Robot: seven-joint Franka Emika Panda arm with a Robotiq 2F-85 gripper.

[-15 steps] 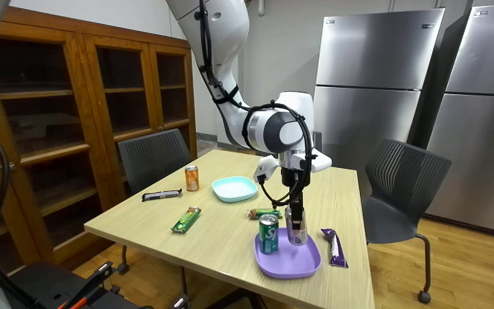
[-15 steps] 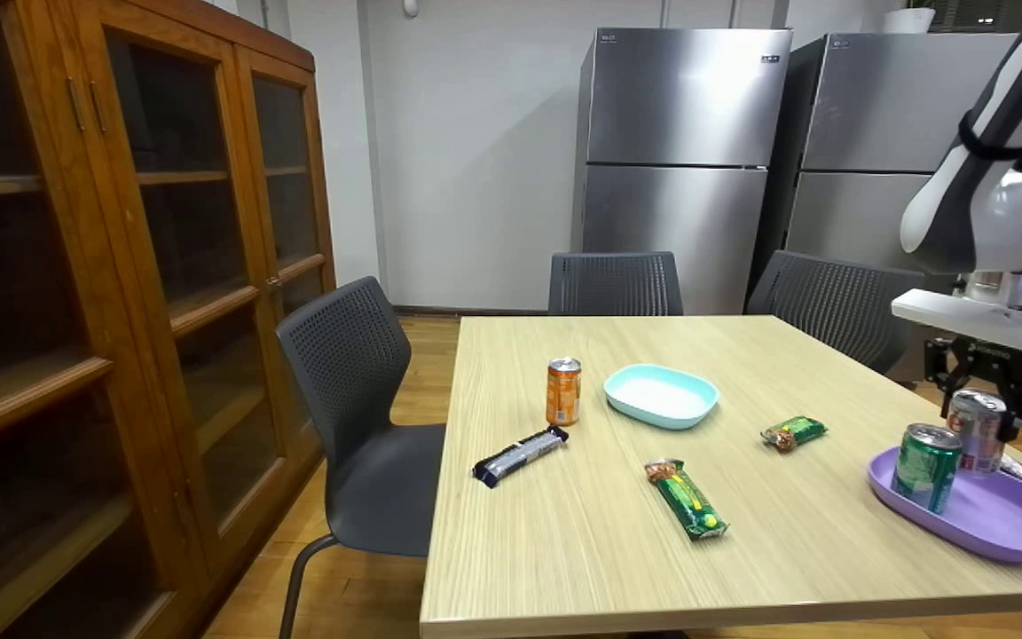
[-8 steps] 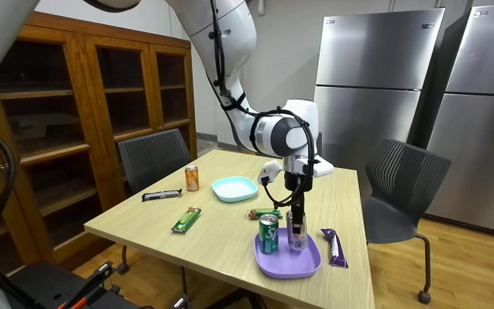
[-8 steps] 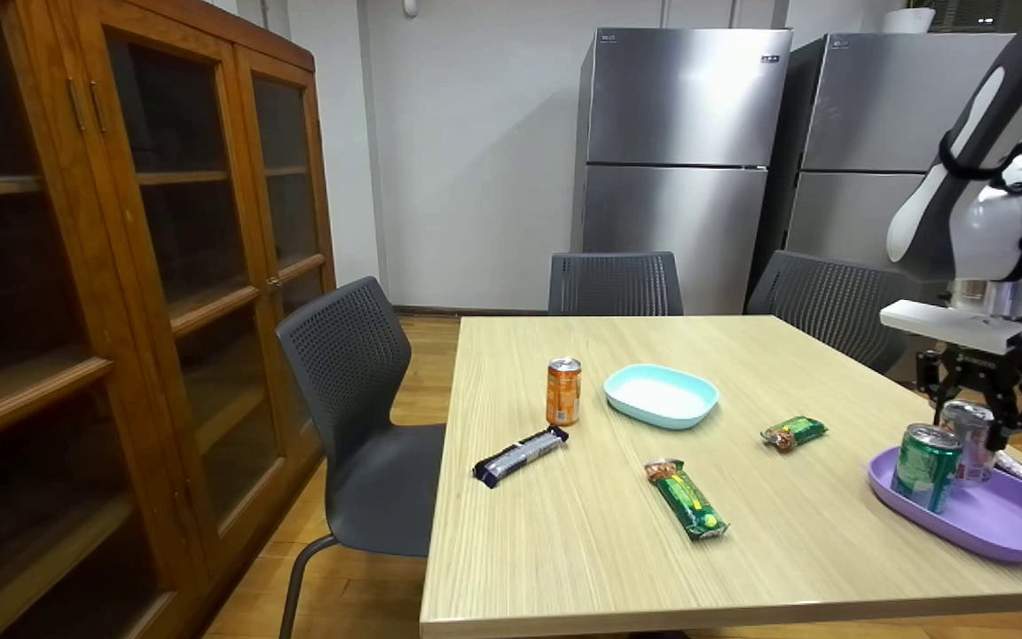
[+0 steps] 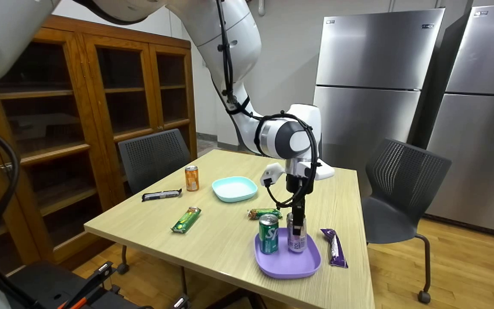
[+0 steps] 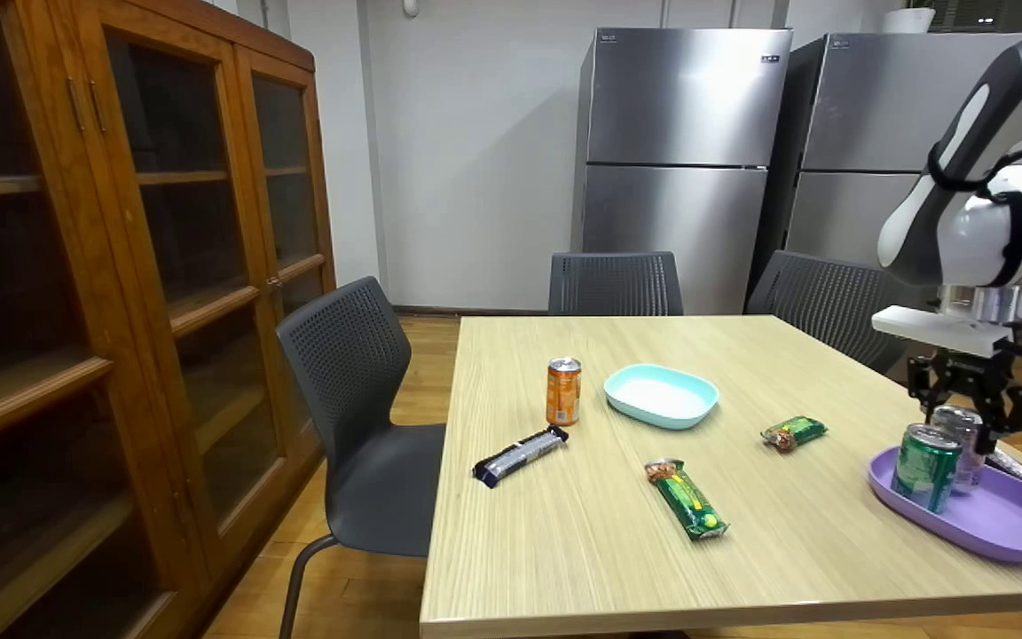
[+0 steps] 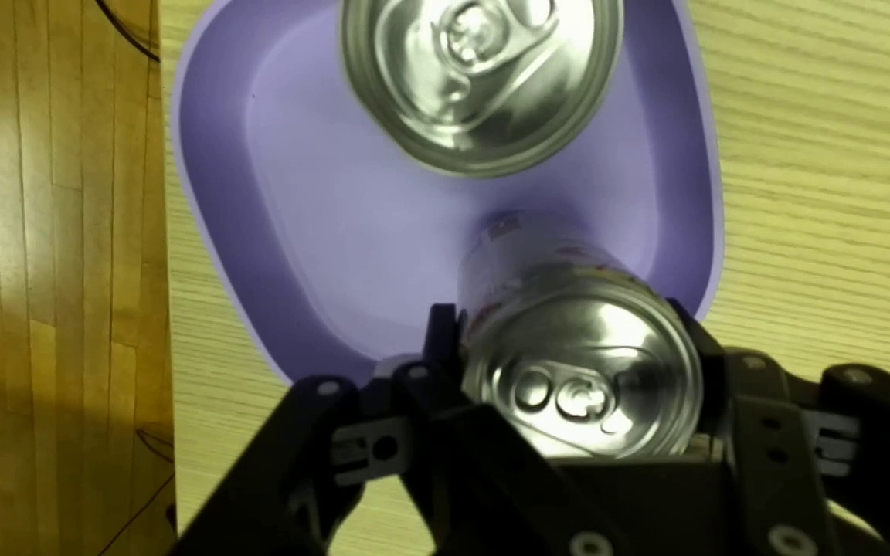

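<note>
My gripper (image 7: 565, 340) is shut on a silver-pink can (image 7: 584, 371), with a finger pressed against each side. The can stands about upright inside the purple plate (image 5: 287, 269), and its base appears to be at the plate's floor. Close beside it in the same plate is a green can (image 5: 268, 234). In an exterior view the green can (image 6: 926, 470) partly covers the held can (image 6: 963, 430). The wrist view shows the green can's metal top (image 7: 484, 85) across the plate from my fingers. A purple wrapped bar (image 5: 336, 251) lies just outside the plate.
A small green wrapped bar (image 5: 265, 213) lies behind the purple plate. Farther off are a teal plate (image 6: 662, 397), an orange can (image 6: 563, 390), a dark silver bar (image 6: 520, 455) and a longer green bar (image 6: 687, 499). Chairs, including a grey one (image 5: 401, 193), surround the table.
The gripper has come down with the silver-pink can, lowering it into the purple plate and shifting it closer to the green can. The other objects have stayed where they were.
</note>
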